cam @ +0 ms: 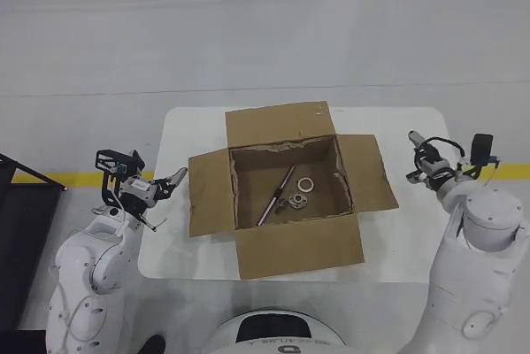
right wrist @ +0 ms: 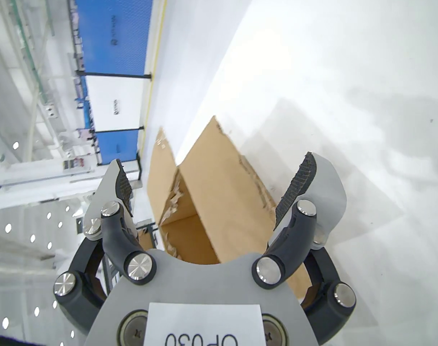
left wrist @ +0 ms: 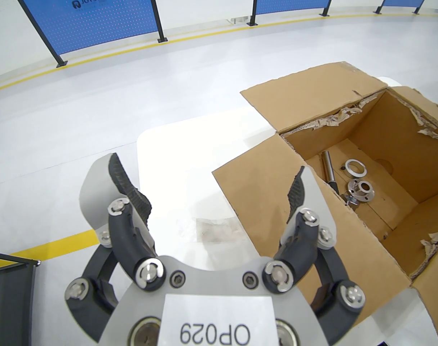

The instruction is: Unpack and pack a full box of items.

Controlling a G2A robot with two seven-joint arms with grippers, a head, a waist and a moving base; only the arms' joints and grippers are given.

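Left gripper (left wrist: 208,167), base plate: white left label (left wrist: 213,320), black print, short code of letters plus digits, seen inverted.
Right gripper (right wrist: 214,163), base plate: matching white right label (right wrist: 204,324), code cut off at frame edge.
Partition panels (left wrist: 89,1), blue and white: dark logo plus wordmark on each.
Far panels (right wrist: 116,106): print too small to read.

Mid-frame in the open brown cardboard box (cam: 210,190), a tiny grey metal piece (cam: 283,205) is too small to identify
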